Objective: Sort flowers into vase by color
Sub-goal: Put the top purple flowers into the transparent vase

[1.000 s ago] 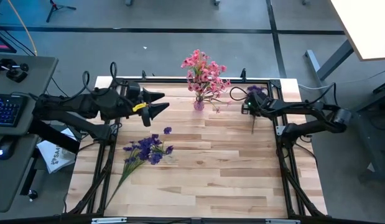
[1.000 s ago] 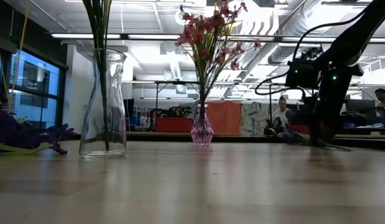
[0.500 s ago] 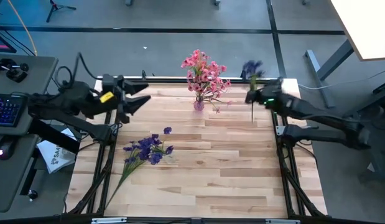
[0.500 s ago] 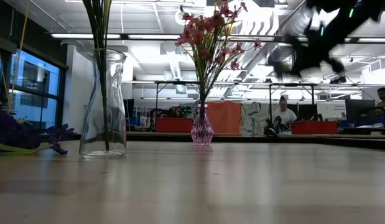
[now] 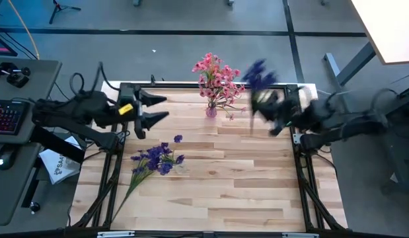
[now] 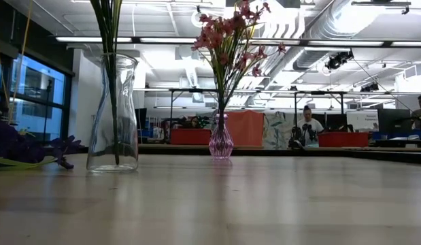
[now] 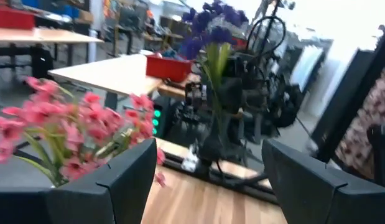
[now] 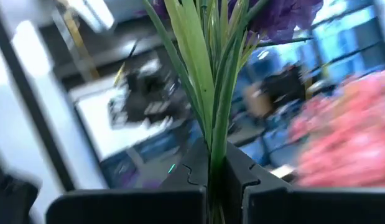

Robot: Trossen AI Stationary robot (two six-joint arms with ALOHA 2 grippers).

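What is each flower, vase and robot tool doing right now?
Right tool: shut on purple spray, lifted off the table.
Purple spray: held upright.
Left tool: open, empty.
Pink flowers: standing in small pink vase.
Clear vase: upright, green stems inside.
Purple bunch: lying on table.

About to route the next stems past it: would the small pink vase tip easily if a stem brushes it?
Probably yes. The pink vase is narrow-based with tall pink flowers spreading wide above it, so it looks top-heavy. It also looks small and light, so a nudge may slide or topple it. The right hand, shut on a purple spray, is close by.
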